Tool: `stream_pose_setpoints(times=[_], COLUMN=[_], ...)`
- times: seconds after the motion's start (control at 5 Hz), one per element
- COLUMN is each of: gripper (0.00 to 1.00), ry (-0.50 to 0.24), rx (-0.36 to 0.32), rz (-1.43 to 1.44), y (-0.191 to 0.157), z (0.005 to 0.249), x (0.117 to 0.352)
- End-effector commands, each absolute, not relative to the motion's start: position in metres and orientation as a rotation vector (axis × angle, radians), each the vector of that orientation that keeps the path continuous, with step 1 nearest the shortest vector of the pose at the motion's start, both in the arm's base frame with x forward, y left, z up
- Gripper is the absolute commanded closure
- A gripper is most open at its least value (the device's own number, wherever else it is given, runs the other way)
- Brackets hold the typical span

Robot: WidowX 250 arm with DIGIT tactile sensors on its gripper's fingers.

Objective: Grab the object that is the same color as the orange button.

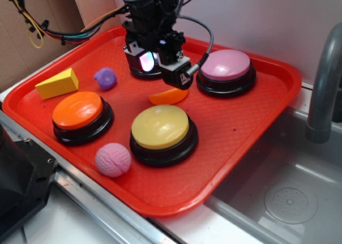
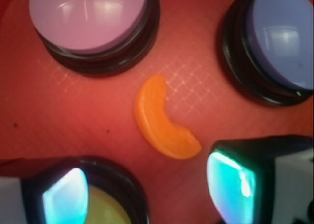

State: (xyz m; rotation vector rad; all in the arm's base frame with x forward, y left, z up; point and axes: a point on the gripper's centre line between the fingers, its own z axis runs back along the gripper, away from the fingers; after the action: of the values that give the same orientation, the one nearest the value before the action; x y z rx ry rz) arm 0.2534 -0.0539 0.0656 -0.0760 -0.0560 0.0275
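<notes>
The object, a small orange crescent (image 1: 168, 96), lies flat on the red tray (image 1: 240, 121) between the buttons. It sits mid-frame in the wrist view (image 2: 164, 121), apart from everything. The orange button (image 1: 78, 109), a large dome on a black base, stands at the tray's left and is out of the wrist view. My gripper (image 1: 162, 70) hangs just above and behind the crescent, open, with nothing between its fingers. In the wrist view the gripper (image 2: 149, 192) has its glowing pads (image 2: 235, 182) at the bottom edge, the crescent's lower tip close to the right one.
A yellow button (image 1: 160, 126) stands in front of the crescent and a pink button (image 1: 225, 65) to its right. A bluish button (image 2: 282, 35) is mostly hidden behind the gripper. A yellow wedge (image 1: 57, 83), purple toy (image 1: 105, 78) and pink ball (image 1: 113, 159) lie on the tray. A sink (image 1: 288, 190) and faucet (image 1: 323, 83) are at right.
</notes>
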Motion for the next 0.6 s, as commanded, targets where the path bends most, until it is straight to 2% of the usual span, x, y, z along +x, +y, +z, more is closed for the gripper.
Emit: stream_pose_setpoints(times=[0.0, 0.4], gripper=[0.00, 0.00], ry=[-0.110, -0.108], rx=[-0.092, -0.116], rz=[0.029, 0.031], y=[-0.056, -0.063], z=[0.052, 0.035], x=[0.268, 0.267])
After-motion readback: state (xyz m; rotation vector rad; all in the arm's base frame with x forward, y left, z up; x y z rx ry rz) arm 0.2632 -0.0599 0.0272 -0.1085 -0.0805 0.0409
